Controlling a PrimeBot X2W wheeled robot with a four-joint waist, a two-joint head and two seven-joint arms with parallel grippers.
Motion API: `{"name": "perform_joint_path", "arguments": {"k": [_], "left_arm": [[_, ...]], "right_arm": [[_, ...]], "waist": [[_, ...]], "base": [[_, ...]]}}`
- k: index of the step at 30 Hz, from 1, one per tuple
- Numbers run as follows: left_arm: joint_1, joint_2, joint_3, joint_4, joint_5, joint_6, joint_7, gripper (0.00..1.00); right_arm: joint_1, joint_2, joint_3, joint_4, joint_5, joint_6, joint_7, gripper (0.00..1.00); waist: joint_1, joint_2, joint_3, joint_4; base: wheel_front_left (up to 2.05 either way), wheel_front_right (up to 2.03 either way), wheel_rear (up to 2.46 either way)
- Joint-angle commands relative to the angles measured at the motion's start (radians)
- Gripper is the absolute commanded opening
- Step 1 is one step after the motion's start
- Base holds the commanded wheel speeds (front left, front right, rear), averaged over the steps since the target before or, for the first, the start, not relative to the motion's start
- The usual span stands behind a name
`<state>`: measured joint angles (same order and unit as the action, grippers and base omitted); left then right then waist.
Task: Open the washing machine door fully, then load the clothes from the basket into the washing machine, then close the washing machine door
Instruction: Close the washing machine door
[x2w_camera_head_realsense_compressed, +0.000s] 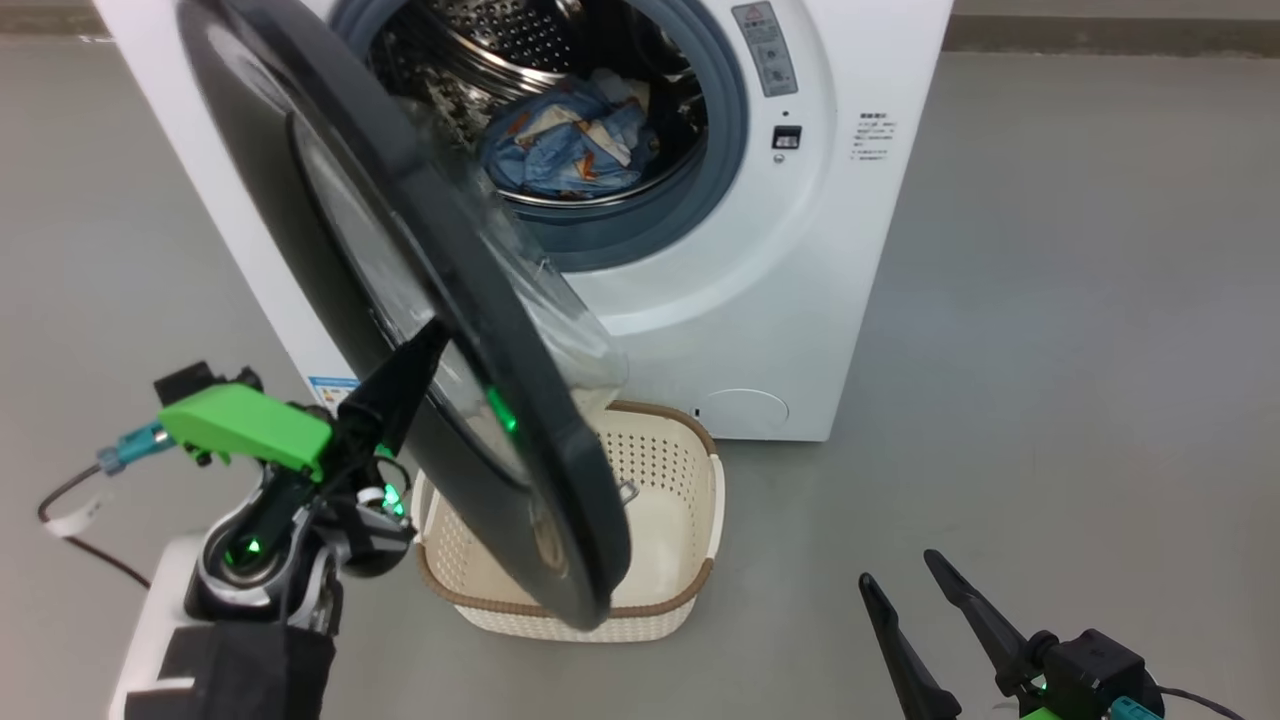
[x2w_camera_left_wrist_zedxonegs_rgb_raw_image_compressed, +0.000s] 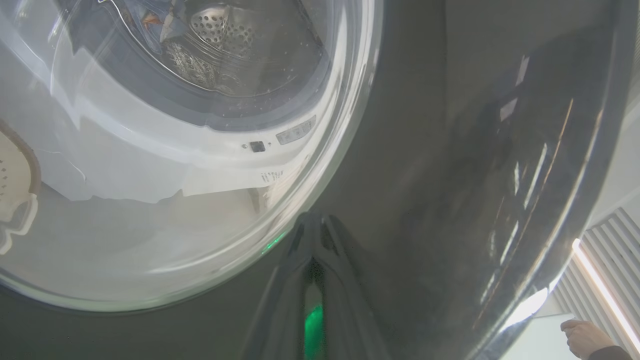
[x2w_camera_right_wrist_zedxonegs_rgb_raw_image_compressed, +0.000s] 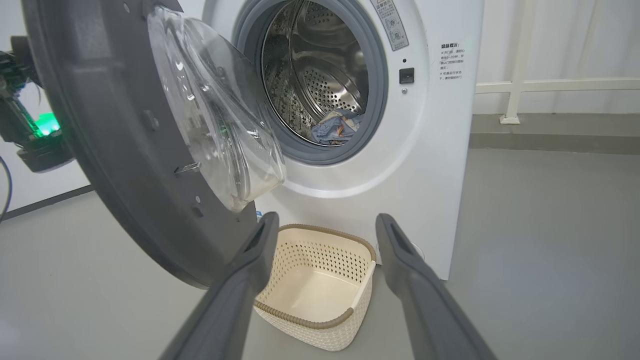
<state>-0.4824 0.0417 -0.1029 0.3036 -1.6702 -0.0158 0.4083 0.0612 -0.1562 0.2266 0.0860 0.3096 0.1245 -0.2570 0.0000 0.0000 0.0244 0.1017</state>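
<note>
Clothes (x2w_camera_head_realsense_compressed: 565, 140) lie inside the washing machine (x2w_camera_head_realsense_compressed: 800, 300); the basket (x2w_camera_head_realsense_compressed: 690, 600) before it is empty. Only closing remains: the door (x2w_camera_head_realsense_compressed: 480, 330) stands ajar, left gripper (x2w_camera_head_realsense_compressed: 425, 345) clenched empty against it, right gripper (x2w_camera_head_realsense_compressed: 898, 567) released.

Left gripper (x2w_camera_head_realsense_compressed: 433, 335) — dark tapered fingers (x2w_camera_head_realsense_compressed: 400, 380), green wrist cover (x2w_camera_head_realsense_compressed: 245, 428), teal plug (x2w_camera_head_realsense_compressed: 130, 447)

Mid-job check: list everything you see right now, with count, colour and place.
washing machine: one, white, on the grey floor
washing machine door: one, glossy black, clear window, partly swung open
clothes: one heap, light blue and cream, inside the drum
basket: one, cream, brown rim, empty, on the floor under the door
person's hand: one, lower right of left wrist view
left pincer: one, dark, shut, tips at the door's outer face
right pincer: one, dark, open, empty, lower right of head view
</note>
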Motion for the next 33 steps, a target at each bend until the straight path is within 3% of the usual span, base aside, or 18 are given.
{"name": "perform_joint_path", "arguments": {"k": [1,20,33], "left_arm": [[-0.075,0.009,0.001,-0.024,-0.006,-0.022,-0.01,0.0],[-0.277,0.009,-0.063,0.188,0.018,-0.097,-0.164,0.0],[-0.382,0.009,-0.065,0.328,0.029,-0.113,-0.206,0.0]], "right_arm": [[-0.034,-0.01,0.025,-0.027,0.002,0.006,-0.005,1.0],[-0.089,0.007,0.037,-0.02,-0.005,0.006,-0.005,1.0],[-0.106,0.014,0.058,-0.01,-0.001,0.006,-0.005,1.0]], "waist": [[0.0,0.0,0.018,-0.018],[0.0,0.0,0.089,-0.096],[0.0,0.0,0.095,-0.152]], "base": [[0.0,0.0,0.0],[0.0,0.0,0.0],[0.0,0.0,0.0]]}}
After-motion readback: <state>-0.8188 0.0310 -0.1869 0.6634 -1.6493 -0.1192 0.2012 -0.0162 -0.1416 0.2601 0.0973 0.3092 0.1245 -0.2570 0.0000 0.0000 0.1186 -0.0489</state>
